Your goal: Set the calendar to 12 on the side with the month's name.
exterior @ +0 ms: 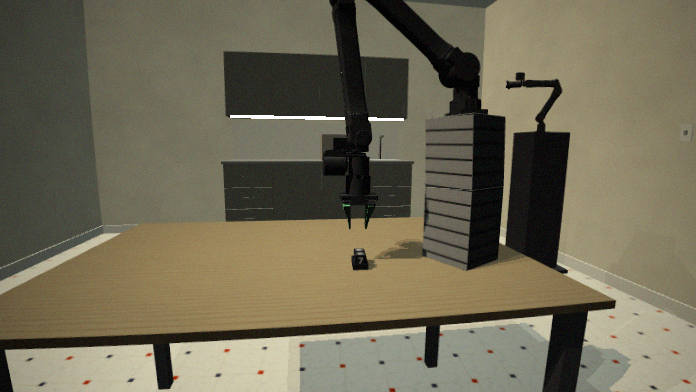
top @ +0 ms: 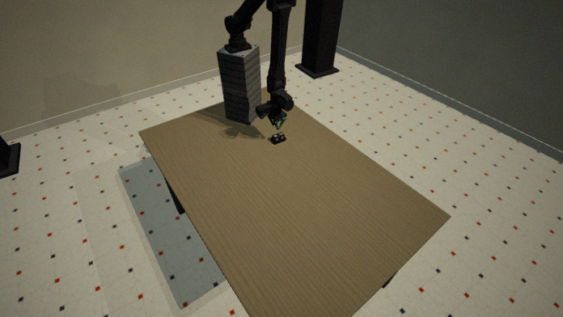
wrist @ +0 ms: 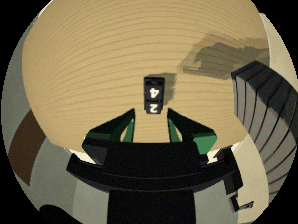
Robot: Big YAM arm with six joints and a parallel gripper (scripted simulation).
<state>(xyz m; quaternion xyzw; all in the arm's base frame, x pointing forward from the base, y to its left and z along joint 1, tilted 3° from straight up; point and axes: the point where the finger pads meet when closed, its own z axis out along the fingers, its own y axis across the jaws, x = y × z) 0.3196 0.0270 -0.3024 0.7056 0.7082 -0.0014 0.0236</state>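
Note:
My gripper (top: 278,128) (exterior: 358,228) (wrist: 151,109) points down above the tray, its fingers apart with nothing between them. The small black tray (top: 279,142) (exterior: 360,267) stands on the table. Two dark cubes sit in it side by side. In the wrist view the farther cube (wrist: 154,92) has a white 4 on top, and the nearer cube (wrist: 153,107) (exterior: 360,260) has a white 2 on top. Both digits look turned in that view. In the exterior view the nearer cube's outer side shows a 7. The month's name and the date digits cannot be read.
The arm's tall grey ribbed pedestal (top: 242,86) (exterior: 460,192) (wrist: 260,95) stands at one side of the tray, on the table's edge area. The wooden table (top: 307,210) (exterior: 250,290) extends around the tray. A second arm (exterior: 542,85) stands farther off on a dark pedestal.

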